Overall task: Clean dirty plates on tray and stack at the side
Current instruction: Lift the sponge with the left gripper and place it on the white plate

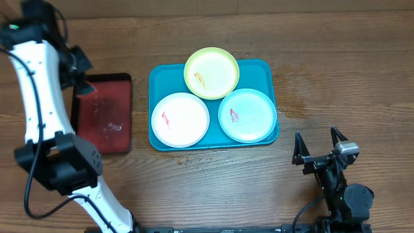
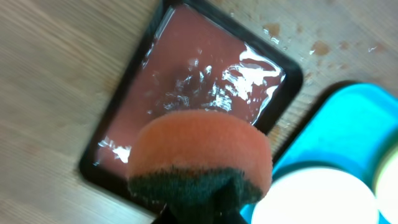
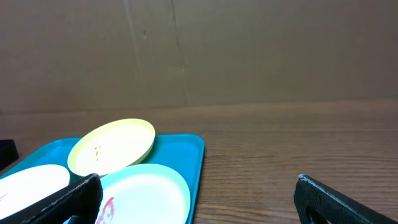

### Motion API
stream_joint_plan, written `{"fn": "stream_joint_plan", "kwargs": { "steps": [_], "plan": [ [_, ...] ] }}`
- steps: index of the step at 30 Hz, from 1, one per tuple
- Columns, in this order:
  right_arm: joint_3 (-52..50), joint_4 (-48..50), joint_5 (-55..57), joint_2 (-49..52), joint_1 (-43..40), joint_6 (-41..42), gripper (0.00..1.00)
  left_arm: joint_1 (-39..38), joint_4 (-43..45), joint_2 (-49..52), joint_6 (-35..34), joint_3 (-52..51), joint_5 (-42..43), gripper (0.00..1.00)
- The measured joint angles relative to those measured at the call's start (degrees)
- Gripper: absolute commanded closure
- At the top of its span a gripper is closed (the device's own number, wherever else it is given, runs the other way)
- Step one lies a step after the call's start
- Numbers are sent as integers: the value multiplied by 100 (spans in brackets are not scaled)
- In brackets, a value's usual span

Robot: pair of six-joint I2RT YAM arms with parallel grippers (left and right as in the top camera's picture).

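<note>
Brown wood-grain table [image 1: 336, 77] carried everything, with a plain board wall behind in the right wrist view. Two trays lay on it. The large teal-blue rectangular plastic tray [image 1: 262, 72] sat mid-table, probably to keep the dirty ware together within reach of both arms. The smaller dark red black-rimmed tray [image 1: 103, 123] sat just to its left, and its wet, glistening floor suggested a dipping station for the cleaning tool.

Three round shallow plastic plates lay flat on the teal tray, side by side with rims close: the white plate [image 1: 180, 119] front left, the yellow-green plate [image 1: 211, 72] at the back and overhanging the far rim, the pale mint-blue plate [image 1: 247, 115] front right. Each showed one red smear, three in all, so none looked cleaned, and none was stacked at the side yet.

One round orange sponge with a dark scouring face [image 2: 202, 149] hung over the red tray, clamped in the left gripper [image 1: 76, 68], whose fingers were mostly hidden under it; likely it was there to take up liquid.

Near the front right edge, well apart from the plates, the right gripper [image 1: 315, 133] waited with fingers spread wide and empty, seemingly ready to lift a plate.
</note>
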Motion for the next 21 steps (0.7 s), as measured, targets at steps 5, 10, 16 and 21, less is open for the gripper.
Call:
{"fn": "stream_joint_plan", "kwargs": {
  "steps": [5,10,16,21],
  "plan": [
    [0,-2,0,0,0,2,0,-63,942,374,-52,-1639,153,96],
    [0,-2,0,0,0,0,0,15,278,573,-85,-1552,262,96],
    [0,2,-2,0,0,0,0,24,-278,249,-94,-638,400,96],
    [0,-2,-2,0,0,0,0,-369,-339,-352,341,-496,1038,96]
  ]
}}
